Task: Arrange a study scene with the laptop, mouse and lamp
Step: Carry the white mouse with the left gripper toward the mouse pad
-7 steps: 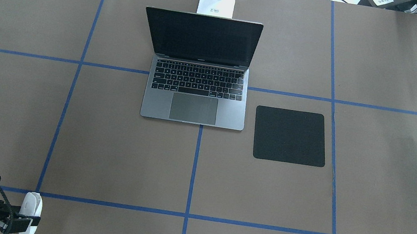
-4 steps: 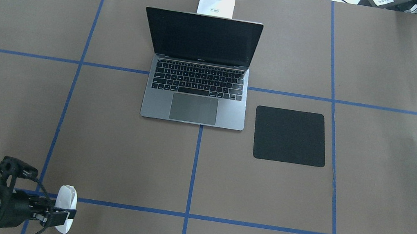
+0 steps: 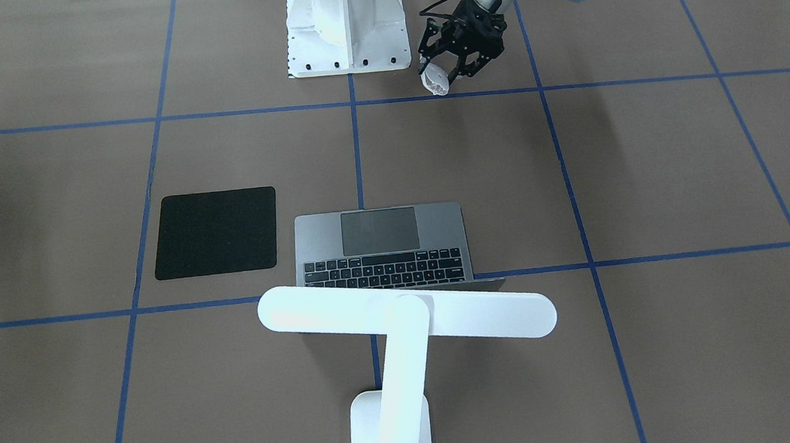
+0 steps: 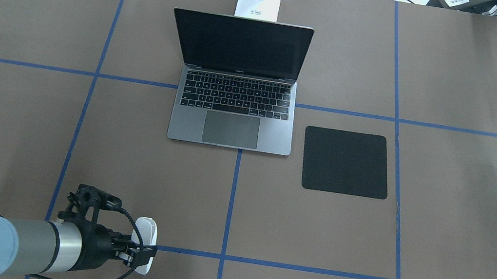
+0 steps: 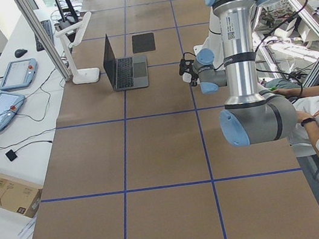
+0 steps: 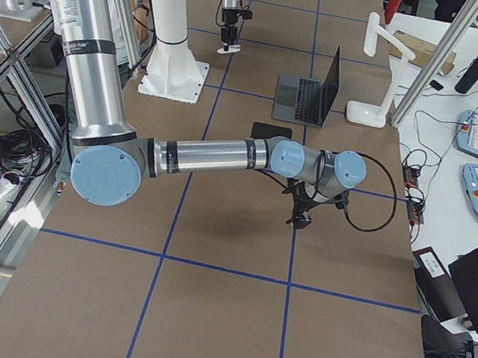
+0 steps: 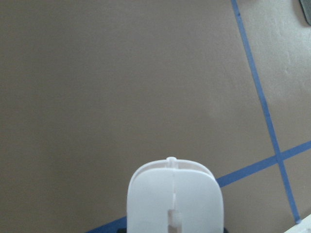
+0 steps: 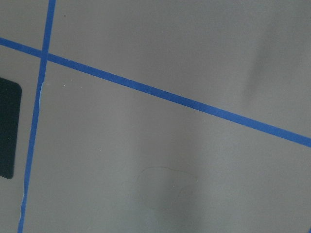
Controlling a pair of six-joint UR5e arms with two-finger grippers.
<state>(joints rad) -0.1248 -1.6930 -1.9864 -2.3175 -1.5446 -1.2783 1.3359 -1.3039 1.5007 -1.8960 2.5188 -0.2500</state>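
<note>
Mouse [image 4: 147, 230] farther right, apparently in left hand [image 4: 143, 251].

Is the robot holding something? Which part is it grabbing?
Yes. Its left hand holds the white mouse, pinching it by its two long sides, about midway along.

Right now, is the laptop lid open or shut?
Open. In the overhead view the laptop has its lid raised, with the dark screen facing the robot and the keyboard and trackpad exposed.
</note>
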